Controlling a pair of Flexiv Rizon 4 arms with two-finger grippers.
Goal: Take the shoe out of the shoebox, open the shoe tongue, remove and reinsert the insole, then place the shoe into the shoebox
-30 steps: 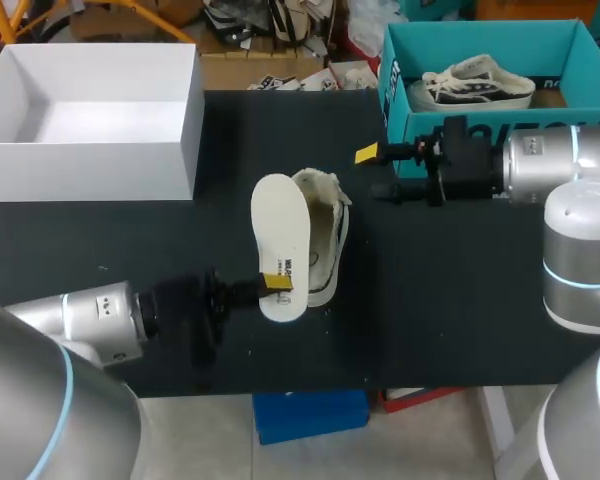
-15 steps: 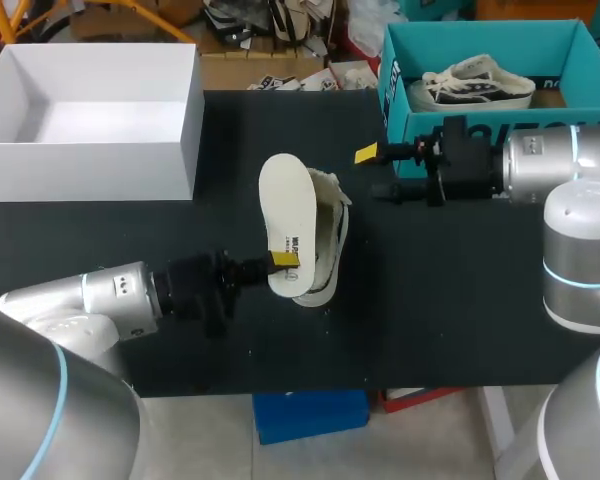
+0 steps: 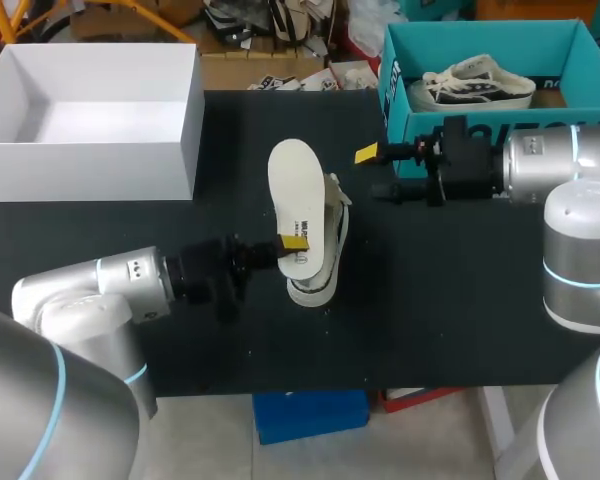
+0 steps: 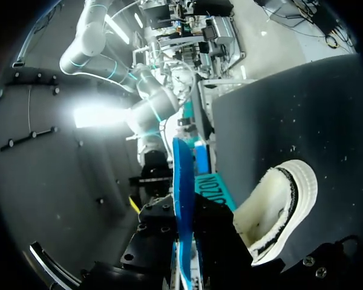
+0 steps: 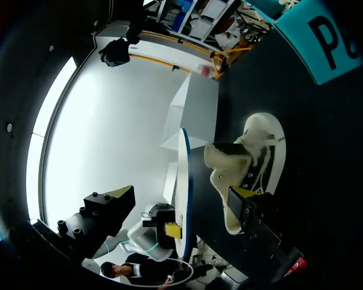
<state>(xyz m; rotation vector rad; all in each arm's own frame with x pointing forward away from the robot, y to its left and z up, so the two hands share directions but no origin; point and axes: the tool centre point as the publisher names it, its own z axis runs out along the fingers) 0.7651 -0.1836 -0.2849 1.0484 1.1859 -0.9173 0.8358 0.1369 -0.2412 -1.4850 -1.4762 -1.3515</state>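
A flat white oval foam insole point(image 3: 298, 195) with a blue underside is pinched at its printed heel end between the left fingers point(image 3: 293, 243). It is raised and tilted, its toe end pointing away from them. A cream low shoe point(image 3: 327, 248) with a fleecy lining lies on the dark worktop just beyond those fingers, partly under the insole and apart from the right fingers point(image 3: 366, 154). An open white cardboard shoebox point(image 3: 185, 120) stands upright, well apart from both.
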